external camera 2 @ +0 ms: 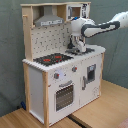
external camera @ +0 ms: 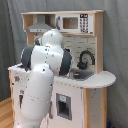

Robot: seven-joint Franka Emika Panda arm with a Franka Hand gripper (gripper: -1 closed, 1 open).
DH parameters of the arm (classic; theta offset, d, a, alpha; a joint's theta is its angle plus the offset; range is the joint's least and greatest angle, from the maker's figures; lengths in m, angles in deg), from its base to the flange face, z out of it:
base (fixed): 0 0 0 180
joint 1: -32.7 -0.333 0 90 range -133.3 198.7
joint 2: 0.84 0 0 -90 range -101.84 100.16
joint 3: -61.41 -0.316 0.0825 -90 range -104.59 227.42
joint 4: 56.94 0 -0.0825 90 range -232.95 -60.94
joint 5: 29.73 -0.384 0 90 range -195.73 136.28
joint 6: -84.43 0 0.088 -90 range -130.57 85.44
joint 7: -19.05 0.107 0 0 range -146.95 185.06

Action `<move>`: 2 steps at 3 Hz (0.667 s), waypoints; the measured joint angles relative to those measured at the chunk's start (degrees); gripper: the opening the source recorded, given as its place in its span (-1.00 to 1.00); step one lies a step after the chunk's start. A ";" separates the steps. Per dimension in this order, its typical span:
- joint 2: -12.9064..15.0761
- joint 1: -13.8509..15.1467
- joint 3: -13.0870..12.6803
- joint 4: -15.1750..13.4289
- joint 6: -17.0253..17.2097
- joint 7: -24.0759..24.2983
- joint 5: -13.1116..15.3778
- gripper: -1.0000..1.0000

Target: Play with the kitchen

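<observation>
The white and light-wood toy kitchen [external camera 2: 42, 82] stands in the middle of the second exterior view. It has a red-ringed black hob [external camera 2: 52, 59], an oven door [external camera 2: 64, 95], a pegboard back [external camera 2: 50, 40] and a grey hood [external camera 2: 48, 20]. My arm reaches in from the second exterior view's right. My gripper [external camera 2: 77, 47] points down over the sink [external camera 2: 82, 51], right by the counter. In the first exterior view the black faucet [external camera: 85, 59] and the sink [external camera: 80, 75] show, while my own white arm [external camera: 42, 75] hides the gripper and the hob.
A toy microwave [external camera: 72, 22] sits on the top shelf under the wooden top board. A rounded white counter end [external camera: 102, 80] sticks out beside the sink. Grey curtain hangs behind the kitchen, and a wooden floor [external camera 2: 100, 112] lies in front.
</observation>
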 joint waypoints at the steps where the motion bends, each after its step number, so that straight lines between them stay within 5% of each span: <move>1: -2.28 0.00 -0.33 2.78 4.58 0.00 0.00 -1.00; 2: -7.08 -0.01 -2.01 4.95 6.50 0.25 0.00 -1.00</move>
